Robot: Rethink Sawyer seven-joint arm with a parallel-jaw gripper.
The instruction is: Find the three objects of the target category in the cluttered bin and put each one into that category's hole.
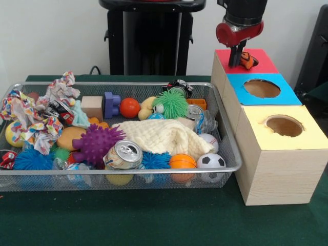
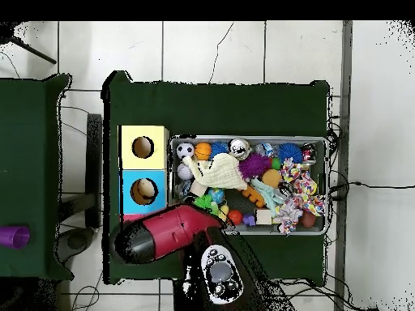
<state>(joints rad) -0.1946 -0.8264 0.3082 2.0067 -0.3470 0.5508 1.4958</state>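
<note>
The silver wire-mesh bin (image 1: 128,170) is full of clutter and also shows in the overhead view (image 2: 247,138). My gripper (image 1: 237,59) hangs over the red-topped wooden box (image 1: 264,57) at the far end of the row of boxes. A small orange and black toy (image 1: 248,60) sits right against the gripper, just above the red surface. I cannot tell whether it is gripped. The red-surround hole is hidden behind the gripper and toy. In the overhead view the red arm (image 2: 170,231) covers that box.
The blue-surround hole (image 1: 262,88) and the yellow-surround hole (image 1: 284,125) are nearer the camera. The bin holds a soccer ball (image 1: 210,161), an orange ball (image 1: 182,161), a can (image 1: 123,155), a purple spiky ball (image 1: 96,143) and a cream cloth (image 1: 159,136).
</note>
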